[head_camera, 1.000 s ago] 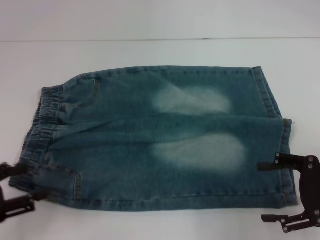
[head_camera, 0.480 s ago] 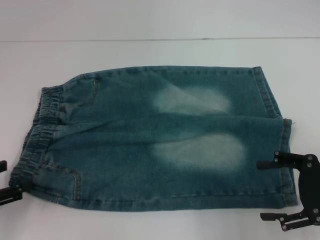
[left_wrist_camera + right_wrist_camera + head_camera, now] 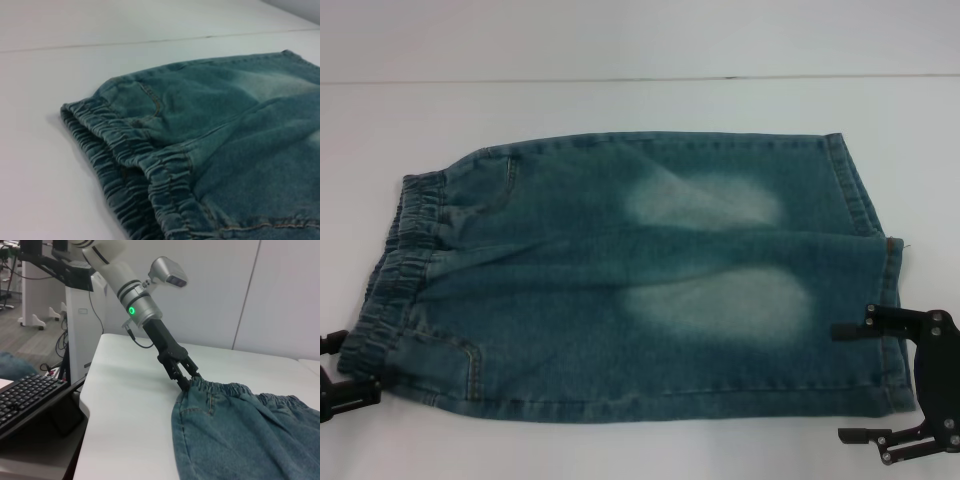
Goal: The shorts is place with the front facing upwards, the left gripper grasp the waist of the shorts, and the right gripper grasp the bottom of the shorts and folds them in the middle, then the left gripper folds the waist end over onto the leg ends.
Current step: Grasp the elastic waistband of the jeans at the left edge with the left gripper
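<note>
The shorts [image 3: 620, 280] lie flat on the white table with their bleached patches facing up. The ruffled waist [image 3: 405, 250] is at the left and the bottom of the shorts [image 3: 875, 250] at the right. My left gripper [image 3: 345, 365] is at the waist's near corner, open, with one finger on each side of that corner. The right wrist view shows the left gripper [image 3: 185, 376] touching the waist there. My right gripper [image 3: 855, 382] stands open at the near hem corner, one finger over the hem and the other past the fabric's near edge. The left wrist view holds the waist [image 3: 130, 165] close up.
The white table [image 3: 620, 40] reaches well beyond the shorts, with a seam line [image 3: 620, 78] across the back. In the right wrist view a keyboard [image 3: 25, 395] lies below the table's end edge [image 3: 87, 405], with office furniture beyond.
My left gripper came down to the waist corner, with its fingers still open. The right gripper and the shorts have hardly moved.
</note>
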Robot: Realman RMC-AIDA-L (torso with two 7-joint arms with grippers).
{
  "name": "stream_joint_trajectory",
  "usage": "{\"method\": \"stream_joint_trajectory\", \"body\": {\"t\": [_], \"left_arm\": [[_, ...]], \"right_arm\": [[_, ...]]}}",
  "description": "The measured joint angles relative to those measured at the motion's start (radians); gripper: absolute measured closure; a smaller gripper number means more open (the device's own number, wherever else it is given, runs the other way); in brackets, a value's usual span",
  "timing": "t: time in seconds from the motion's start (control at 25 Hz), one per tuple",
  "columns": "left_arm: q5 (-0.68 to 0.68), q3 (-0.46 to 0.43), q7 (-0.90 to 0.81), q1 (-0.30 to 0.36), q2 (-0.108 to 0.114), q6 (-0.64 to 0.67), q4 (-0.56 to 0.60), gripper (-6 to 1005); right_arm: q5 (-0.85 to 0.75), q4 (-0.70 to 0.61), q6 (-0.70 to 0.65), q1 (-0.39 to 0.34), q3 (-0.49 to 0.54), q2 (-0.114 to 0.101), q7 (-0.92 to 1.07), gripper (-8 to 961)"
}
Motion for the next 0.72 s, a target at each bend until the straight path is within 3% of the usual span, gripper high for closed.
{"method": "stream_joint_trajectory", "body": {"t": [0.4, 0.52, 0.72], "left_arm": [[0.001, 0.023, 0.000, -0.002, 0.002, 0.001, -0.008, 127], [0.001, 0.027, 0.000, -0.002, 0.002, 0.016, -0.008, 315], [0.001, 0.020, -0.028, -0.008, 0.003, 0.009, -0.009, 493]], "right_arm": [[0.000, 0.002, 0.003, 0.000, 0.002, 0.000, 0.000, 6], [0.000, 0.004, 0.003, 0.000, 0.005, 0.000, -0.001, 6], [0.000, 0.005, 0.003, 0.000, 0.005, 0.000, 0.000, 7]]}}
